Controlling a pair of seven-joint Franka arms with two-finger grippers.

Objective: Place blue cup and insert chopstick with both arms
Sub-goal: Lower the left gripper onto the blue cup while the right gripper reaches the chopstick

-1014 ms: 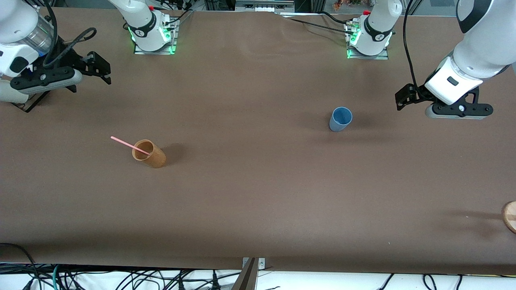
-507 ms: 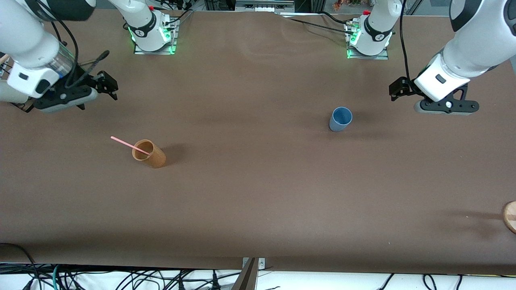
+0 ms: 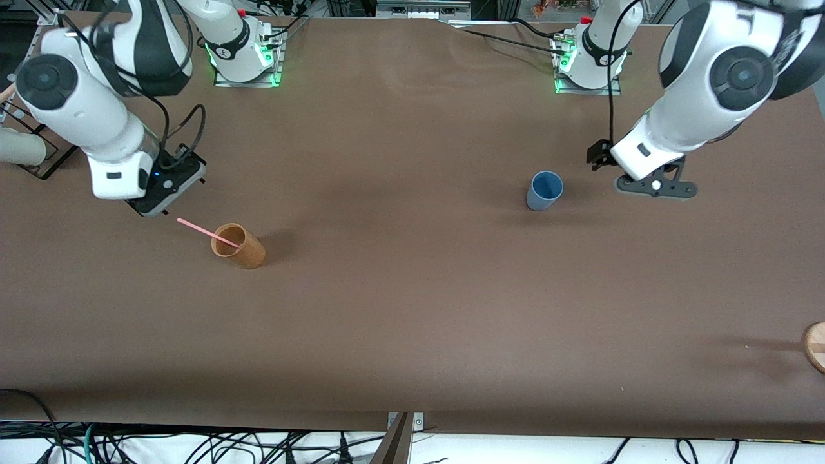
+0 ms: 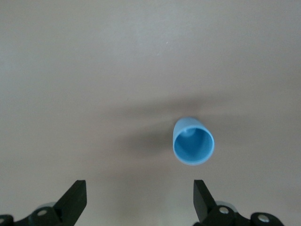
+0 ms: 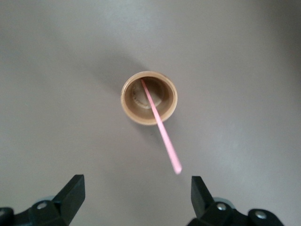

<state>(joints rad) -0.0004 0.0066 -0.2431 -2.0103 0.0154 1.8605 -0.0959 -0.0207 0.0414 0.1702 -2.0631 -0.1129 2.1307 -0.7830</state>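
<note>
The blue cup stands upright on the brown table; it also shows in the left wrist view. My left gripper points down over the table beside the cup, toward the left arm's end; it is open and empty. The pink chopstick leans in a tan cup, its free end sticking out toward the right arm's end. My right gripper hangs over the table beside that free end, open and empty. The right wrist view shows the chopstick in the tan cup.
The brown table stretches wide between the two cups. A round wooden object lies at the table's edge at the left arm's end. A pale cylinder lies at the right arm's end.
Both arms have swung in toward the cups and turned their grippers to point down at the table. The cups and the chopstick have not moved.
</note>
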